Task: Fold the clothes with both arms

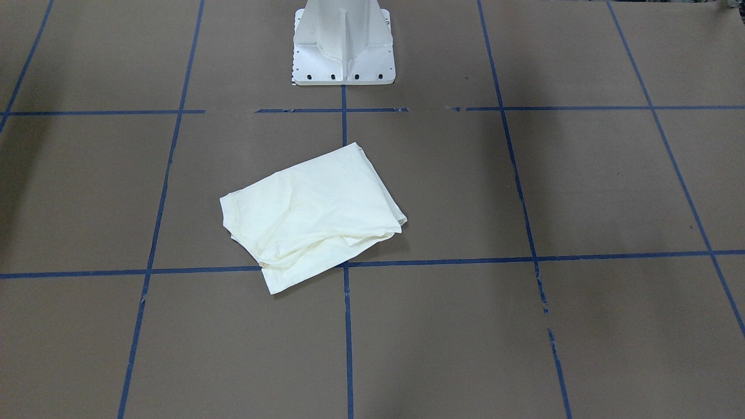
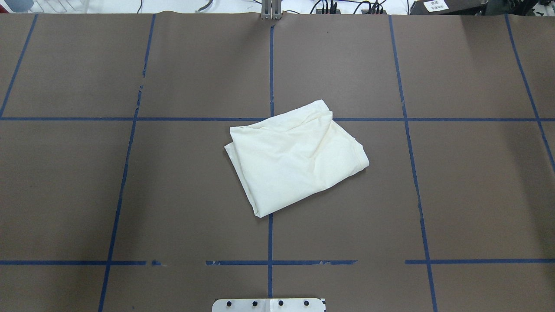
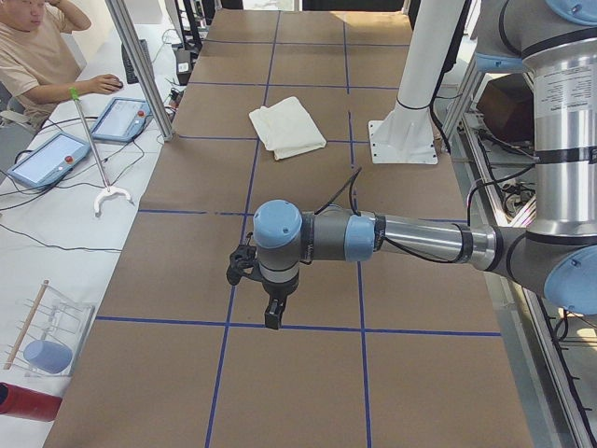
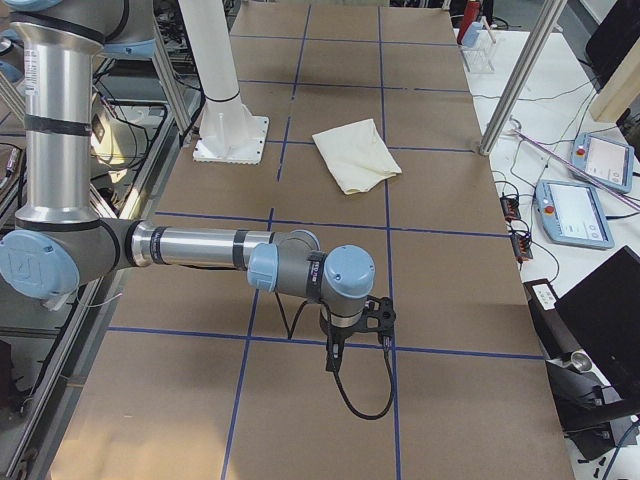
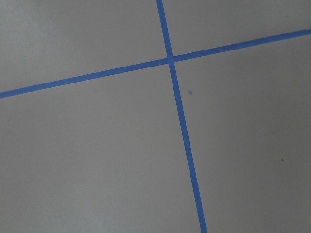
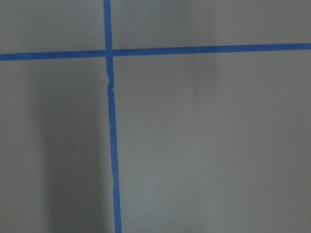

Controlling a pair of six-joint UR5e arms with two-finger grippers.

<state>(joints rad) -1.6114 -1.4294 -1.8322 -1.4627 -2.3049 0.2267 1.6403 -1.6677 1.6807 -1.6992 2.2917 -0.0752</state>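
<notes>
The cream-white shirt (image 2: 297,156) lies folded into a compact, tilted bundle near the middle of the brown table; it also shows in the front view (image 1: 311,212), the left view (image 3: 287,126) and the right view (image 4: 357,153). Only plain cream cloth shows; the cat print is hidden. My left gripper (image 3: 271,315) hangs over the table far from the shirt, near a blue tape crossing. My right gripper (image 4: 333,358) hangs over the table's other end, also far from the shirt. I cannot tell whether either is open or shut. Both wrist views show only bare table and tape.
Blue tape lines (image 2: 270,78) divide the brown table into squares. The white pedestal base (image 1: 343,43) stands behind the shirt. A person (image 3: 37,56) sits at a side desk with tablets (image 3: 119,119). Poles (image 4: 510,80) stand at the table's far edge.
</notes>
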